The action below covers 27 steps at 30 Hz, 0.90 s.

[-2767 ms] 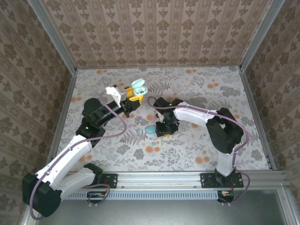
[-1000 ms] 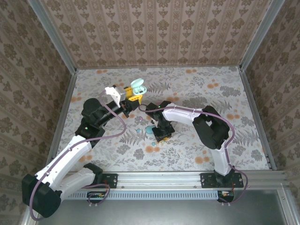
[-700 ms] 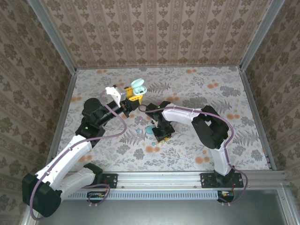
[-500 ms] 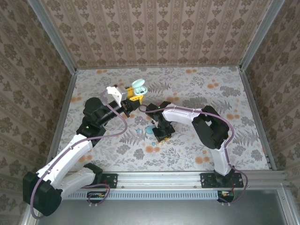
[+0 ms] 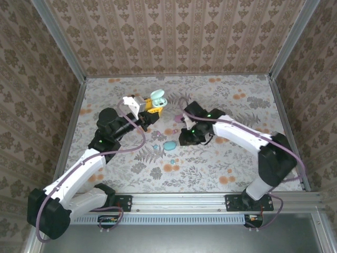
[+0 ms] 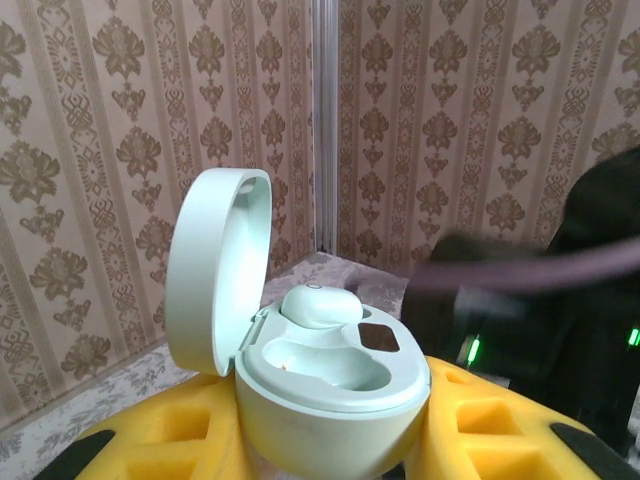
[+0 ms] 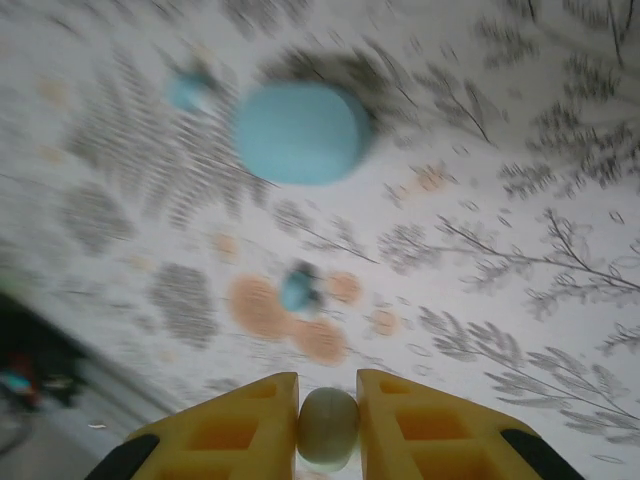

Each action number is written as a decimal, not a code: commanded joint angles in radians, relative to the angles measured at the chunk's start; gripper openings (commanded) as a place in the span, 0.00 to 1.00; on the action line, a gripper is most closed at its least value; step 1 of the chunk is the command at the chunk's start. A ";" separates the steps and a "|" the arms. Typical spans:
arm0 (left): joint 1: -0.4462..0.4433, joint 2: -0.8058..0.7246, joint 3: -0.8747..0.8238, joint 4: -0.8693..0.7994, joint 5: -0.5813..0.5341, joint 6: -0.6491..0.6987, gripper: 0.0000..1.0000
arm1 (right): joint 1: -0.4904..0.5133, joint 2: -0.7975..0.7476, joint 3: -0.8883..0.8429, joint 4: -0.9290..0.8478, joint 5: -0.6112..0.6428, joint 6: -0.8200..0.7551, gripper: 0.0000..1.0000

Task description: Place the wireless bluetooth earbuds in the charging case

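Observation:
My left gripper is shut on the mint charging case, which it holds up off the table with the lid open to the left. One pale earbud sits in the case's rear slot; the front slot is bare. In the top view the case is left of my right gripper. My right gripper is shut on a pale mint earbud, pinched between the yellow fingers above the table.
A closed blue egg-shaped case lies on the floral table below my right gripper, also seen from above as the blue case. Two tiny blue buds lie loose near it. Patterned walls enclose the table.
My right gripper closed on the pale bud beside the blue case, then lifted. My left gripper edged right with the mint case.

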<state>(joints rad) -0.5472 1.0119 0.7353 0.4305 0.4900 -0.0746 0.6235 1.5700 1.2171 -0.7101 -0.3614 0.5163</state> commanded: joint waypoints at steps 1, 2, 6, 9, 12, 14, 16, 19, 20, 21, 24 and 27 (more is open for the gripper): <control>0.006 0.013 0.016 0.057 0.019 -0.030 0.28 | -0.052 -0.119 -0.051 0.146 -0.190 0.097 0.23; 0.007 0.017 0.011 0.070 0.019 -0.036 0.28 | -0.067 -0.158 -0.057 0.169 -0.219 0.115 0.23; 0.007 0.042 0.001 0.084 0.042 -0.038 0.29 | -0.105 -0.272 -0.034 0.222 -0.281 0.159 0.23; 0.006 0.072 -0.005 0.104 0.072 -0.036 0.29 | -0.110 -0.315 0.005 0.245 -0.304 0.185 0.23; -0.004 0.100 -0.010 0.133 0.094 -0.025 0.29 | -0.111 -0.337 0.050 0.286 -0.313 0.220 0.23; -0.017 0.113 -0.017 0.158 0.094 -0.010 0.29 | -0.107 -0.341 0.078 0.329 -0.306 0.244 0.23; -0.032 0.127 -0.019 0.169 0.091 0.015 0.29 | -0.095 -0.333 0.107 0.362 -0.289 0.252 0.23; -0.049 0.142 -0.015 0.171 0.091 0.041 0.29 | -0.078 -0.300 0.146 0.391 -0.276 0.252 0.23; -0.054 0.147 -0.016 0.172 0.092 0.046 0.29 | -0.076 -0.289 0.156 0.398 -0.272 0.251 0.23; -0.057 0.149 -0.013 0.175 0.096 0.049 0.29 | -0.074 -0.277 0.168 0.404 -0.264 0.249 0.23; -0.063 0.154 -0.013 0.176 0.105 0.056 0.29 | -0.073 -0.251 0.188 0.420 -0.244 0.249 0.23; -0.065 0.155 -0.010 0.175 0.109 0.054 0.29 | -0.068 -0.225 0.203 0.420 -0.237 0.243 0.23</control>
<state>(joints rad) -0.6071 1.1664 0.7212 0.5568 0.5709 -0.0467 0.5488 1.3197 1.3853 -0.3195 -0.6243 0.7525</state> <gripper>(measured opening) 0.335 0.232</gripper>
